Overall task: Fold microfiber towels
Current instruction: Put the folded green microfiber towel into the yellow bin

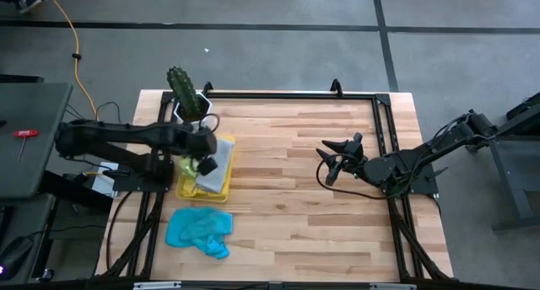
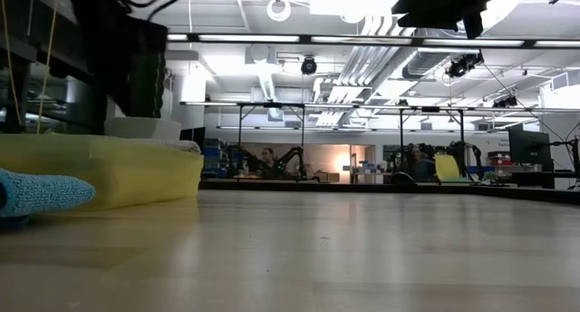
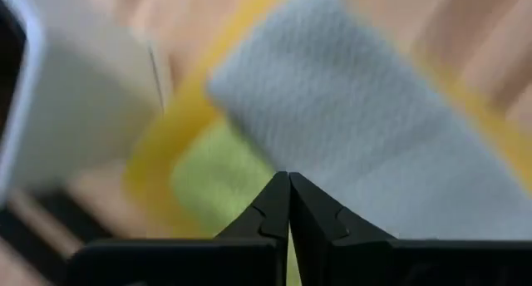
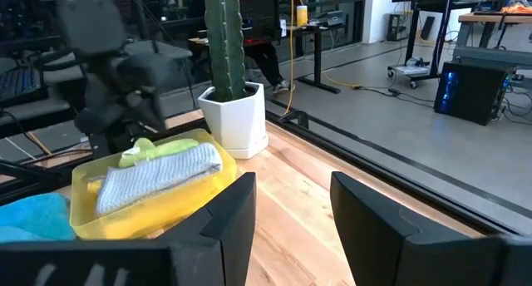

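Note:
A yellow plastic tray (image 1: pixel 192 189) at the table's left holds a grey towel (image 3: pixel 357 111) lying over a lime green towel (image 3: pixel 212 182). A light blue towel (image 1: pixel 198 231) lies crumpled on the table, nearer the front edge than the tray. My left gripper (image 3: pixel 288 179) hangs shut just above the tray, over the place where the grey and green towels meet, with nothing between its fingers. My right gripper (image 1: pixel 331 162) stands open above the right half of the table, pointing level toward the tray (image 4: pixel 133 207), with nothing between its fingers (image 4: pixel 237 211).
A cactus in a white pot (image 1: pixel 187 100) stands just beyond the tray's far end, close to my left arm. A black rail (image 1: pixel 287 94) runs along the table's far and side edges. Bare wood (image 1: pixel 287 197) lies between the tray and my right gripper.

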`<state>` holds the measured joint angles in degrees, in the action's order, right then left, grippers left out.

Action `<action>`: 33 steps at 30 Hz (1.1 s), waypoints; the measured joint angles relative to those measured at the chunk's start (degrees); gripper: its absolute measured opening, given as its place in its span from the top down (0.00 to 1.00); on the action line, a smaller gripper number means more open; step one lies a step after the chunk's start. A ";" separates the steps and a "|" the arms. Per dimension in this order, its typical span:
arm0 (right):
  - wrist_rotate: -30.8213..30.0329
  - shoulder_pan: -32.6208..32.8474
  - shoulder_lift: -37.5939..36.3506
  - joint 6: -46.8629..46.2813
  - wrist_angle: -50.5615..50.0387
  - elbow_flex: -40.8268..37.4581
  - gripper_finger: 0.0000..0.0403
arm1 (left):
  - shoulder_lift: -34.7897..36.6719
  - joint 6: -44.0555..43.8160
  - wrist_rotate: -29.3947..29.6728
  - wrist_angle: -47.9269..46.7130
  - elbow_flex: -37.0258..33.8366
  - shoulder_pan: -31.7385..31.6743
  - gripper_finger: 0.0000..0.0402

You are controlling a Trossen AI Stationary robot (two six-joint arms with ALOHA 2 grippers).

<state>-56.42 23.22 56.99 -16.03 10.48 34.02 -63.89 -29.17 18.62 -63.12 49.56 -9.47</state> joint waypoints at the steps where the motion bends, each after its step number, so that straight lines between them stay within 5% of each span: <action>1: 0.00 0.00 0.00 0.00 0.00 0.00 0.63 | 0.63 -2.43 -0.30 -2.93 0.00 1.41 1.00; 8: 0.00 0.00 0.00 -0.46 0.03 0.00 0.63 | 1.47 -16.88 1.26 -17.10 -0.10 11.09 1.00; 21: 0.00 0.00 0.00 -0.44 0.00 0.00 0.63 | 0.66 -23.19 -2.48 -7.05 -10.11 16.72 1.00; 33: 0.00 0.00 0.00 -0.45 0.00 -0.01 0.63 | -0.91 -29.40 -4.53 -2.63 -10.45 22.35 1.00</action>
<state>-56.42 23.22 56.99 -16.48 10.48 34.01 -64.80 -58.57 14.10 -65.75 39.11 12.88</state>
